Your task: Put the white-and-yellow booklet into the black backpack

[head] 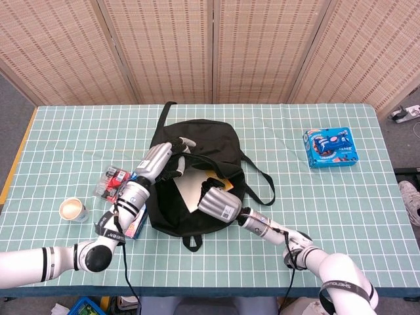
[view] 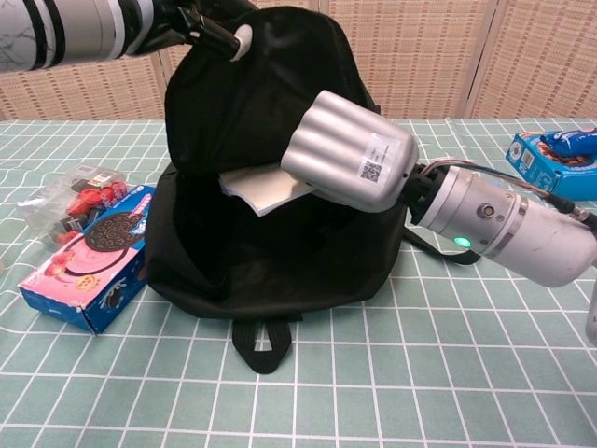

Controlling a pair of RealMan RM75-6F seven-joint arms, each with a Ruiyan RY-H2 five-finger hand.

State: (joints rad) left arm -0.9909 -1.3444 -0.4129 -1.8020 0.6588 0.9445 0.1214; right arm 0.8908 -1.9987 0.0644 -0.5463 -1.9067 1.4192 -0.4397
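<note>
At the far left of the head view a paper cup [head: 71, 210] stands on the counter [head: 315, 216], and right of it a clear packet of small items [head: 113, 181] lies beside a blue cookie box [view: 89, 266], just left of the black backpack [head: 197, 141].

Toward the middle, the left robot hand [head: 157, 159] grips the upper rim of the backpack's opening and holds it lifted, which the chest view shows as a raised flap at the upper left of the frame. Right of that, the white-and-yellow booklet [view: 266, 189] sits part-way inside the opening. The right robot hand [view: 347, 163] covers its nearer end with fingers curled over it; whether they truly pinch it is hidden, though it looks held.

In the head view the booklet's long axis seems to run from upper left to lower right, with a yellow corner [head: 216, 180] showing at the upper right; in the chest view a white corner points left into the bag's dark interior.

To do this step well, the left robot hand should keep the mouth wide and high while the right slides the booklet flat and deeper along its long axis, letting go only once the pages clear the rim.

At the far right, a second blue snack box [head: 331, 147] lies well apart.
</note>
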